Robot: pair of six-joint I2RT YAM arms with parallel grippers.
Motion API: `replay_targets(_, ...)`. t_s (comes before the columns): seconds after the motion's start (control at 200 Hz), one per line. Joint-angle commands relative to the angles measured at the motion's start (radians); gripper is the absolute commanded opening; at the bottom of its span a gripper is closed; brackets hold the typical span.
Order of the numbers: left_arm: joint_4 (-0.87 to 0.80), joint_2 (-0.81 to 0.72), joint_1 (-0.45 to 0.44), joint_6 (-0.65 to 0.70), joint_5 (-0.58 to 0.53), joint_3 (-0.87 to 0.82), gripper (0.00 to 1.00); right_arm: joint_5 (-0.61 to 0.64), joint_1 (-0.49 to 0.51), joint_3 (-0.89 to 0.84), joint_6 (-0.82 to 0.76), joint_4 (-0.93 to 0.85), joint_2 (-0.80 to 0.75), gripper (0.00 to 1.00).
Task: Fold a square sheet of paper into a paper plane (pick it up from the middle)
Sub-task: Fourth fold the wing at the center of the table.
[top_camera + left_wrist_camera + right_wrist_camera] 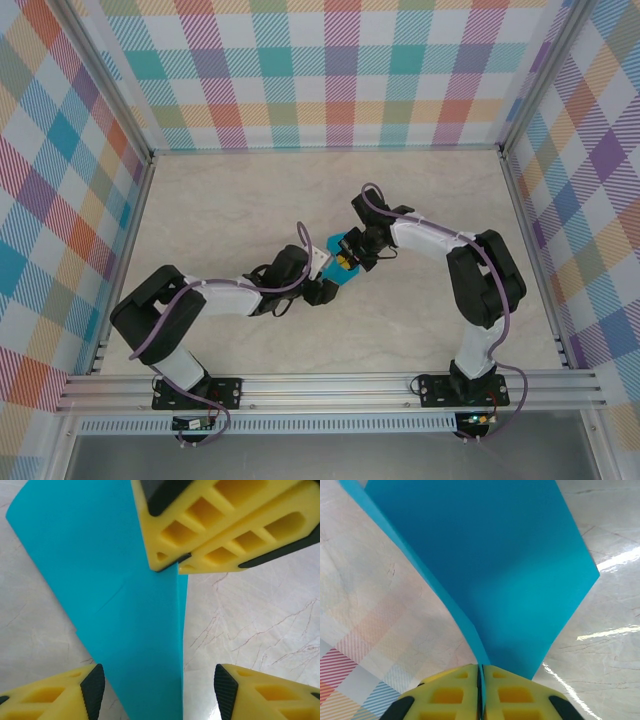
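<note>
Left end effector (159, 692): released. You can see its two black-padded fingers (93, 692) standing wide apart, with the lower part of the teal paper (125, 605) running between them. The pad on the right of that view stands clear of the paper's edge.
Right end effector (481, 677): clenched on the teal paper, its yellow fingers pressed together over a thin edge of the sheet.
Teal paper: near the middle of the bench (220, 220), caught between the tips of the two arms. It is doubled over, and a second layer peeks out along one straight side.
Overhead check: from above you see only a small teal patch (332, 268), with the right end effector (350, 262) just beside the left one (318, 285).
</note>
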Motion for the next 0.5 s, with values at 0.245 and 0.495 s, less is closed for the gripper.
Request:
replay_targets(0.245,0.067,0.042,-0.022,0.084,-0.064,0.024,0.48,-0.030,-0.022,0.014,0.001,-0.044,0.004,0.28)
replay_targets(0.495,0.085,0.042,-0.022,0.102,-0.036,0.012,0.49,-0.046,-0.036,0.027,-0.024,-0.047,0.030,0.15)
